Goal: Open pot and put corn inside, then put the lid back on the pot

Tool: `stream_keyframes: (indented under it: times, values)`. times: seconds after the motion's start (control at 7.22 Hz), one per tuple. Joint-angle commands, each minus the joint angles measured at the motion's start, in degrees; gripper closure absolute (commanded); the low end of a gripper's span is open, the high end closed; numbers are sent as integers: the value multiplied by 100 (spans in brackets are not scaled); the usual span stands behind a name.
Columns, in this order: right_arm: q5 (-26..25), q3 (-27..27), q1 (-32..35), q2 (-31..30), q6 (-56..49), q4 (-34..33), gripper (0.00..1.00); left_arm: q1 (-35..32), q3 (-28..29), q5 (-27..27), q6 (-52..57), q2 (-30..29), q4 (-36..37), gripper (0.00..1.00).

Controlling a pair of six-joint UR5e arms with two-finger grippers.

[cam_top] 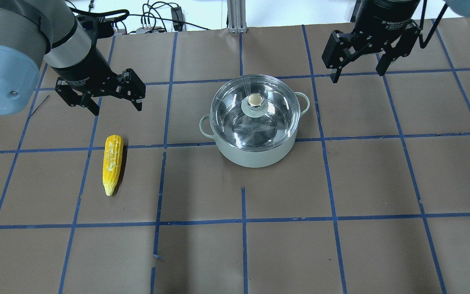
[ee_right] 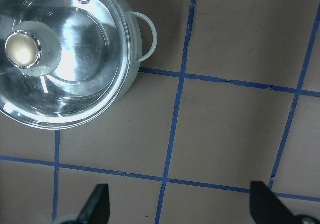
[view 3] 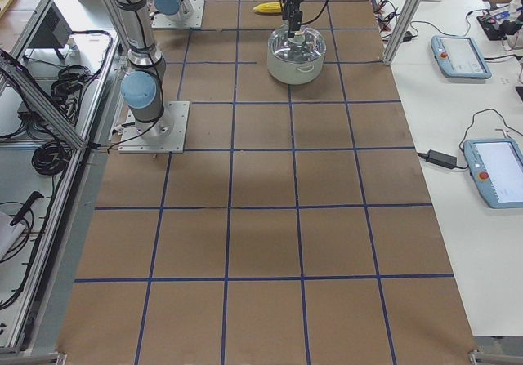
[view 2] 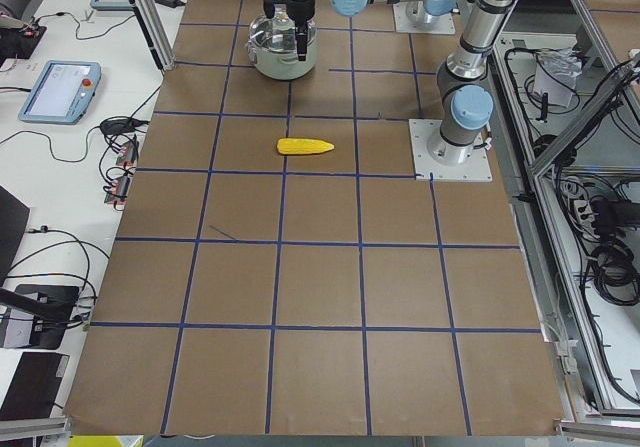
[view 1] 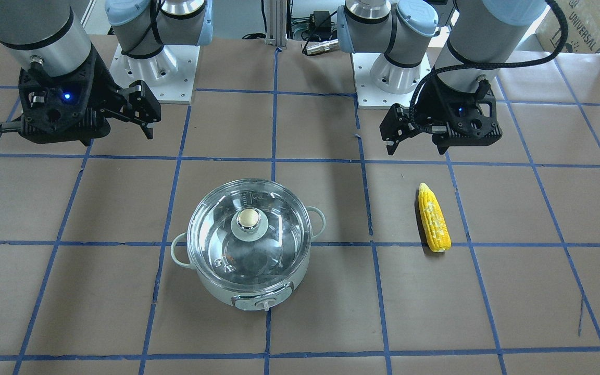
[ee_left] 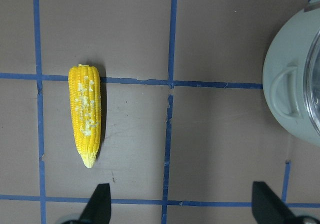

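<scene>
The left end effector (cam_top: 116, 107) hangs above the bench (cam_top: 341, 245) with its two fingers (ee_left: 100, 201) spread wide; it is released, it grasps nothing and it touches nothing; in its wrist view the bare bench lies between the fingers, and a little beyond them lies the corn (cam_top: 112, 163), flat on the bench, its pointed end turned toward the fingers; further to the side in that view one edge of the pot (cam_top: 255, 157) shows, well apart from the corn.

The right end effector (cam_top: 356, 75) is also wide open and empty; it hovers beside the pot, apart from it, not over it; the pot stands upright near the middle of the bench, between the two arms, with the lid (cam_top: 255, 116) seated on its rim and the beige knob (cam_top: 254, 99) at the centre.

Counted from the overhead camera outward: one corn, then one pot with two loop handles and one lid on it, then two end effectors.
</scene>
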Motion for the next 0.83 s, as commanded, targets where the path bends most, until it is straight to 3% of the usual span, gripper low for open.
stream_keyframes:
  times: [0.0,0.69]
  values:
    - [-1,0,12,-18,0,0,0,0,6,-9,-4,22,-17,0]
    - [-10,26,12,52,0,0,0,201,-143,-27,485,-171,79,0]
